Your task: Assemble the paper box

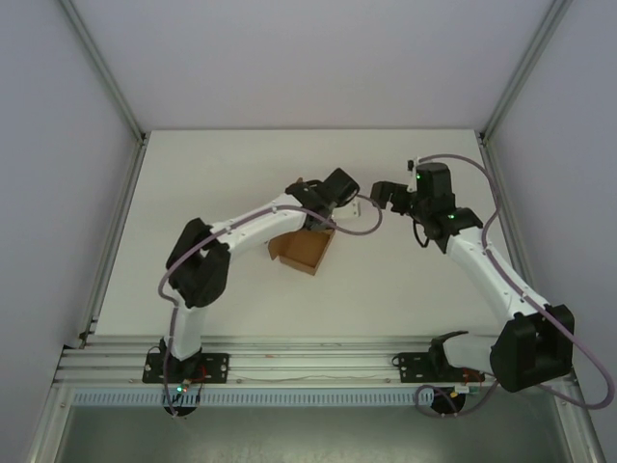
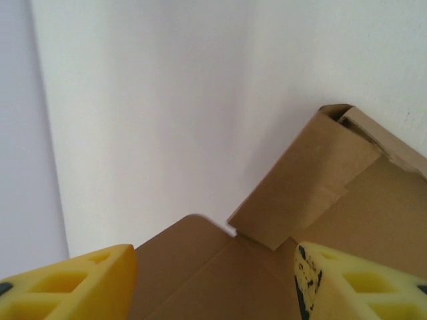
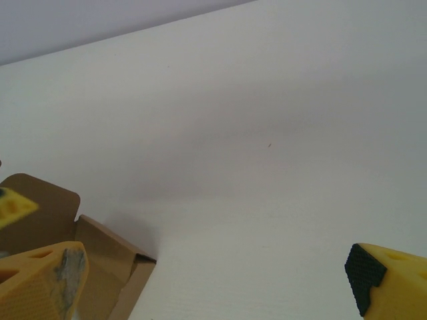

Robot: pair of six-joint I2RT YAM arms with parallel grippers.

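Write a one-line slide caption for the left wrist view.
Open left claw above a partly folded brown cardboard box on a white table.

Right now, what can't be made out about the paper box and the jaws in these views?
- Top external: the paper box is small, and its far edge is hidden by the left arm, so its flaps cannot be read.
- Left wrist: the box runs off the bottom and right edges; whether the left fingers touch it cannot be told.
- Right wrist: the box is cut by the left and bottom edges, partly behind a right finger.
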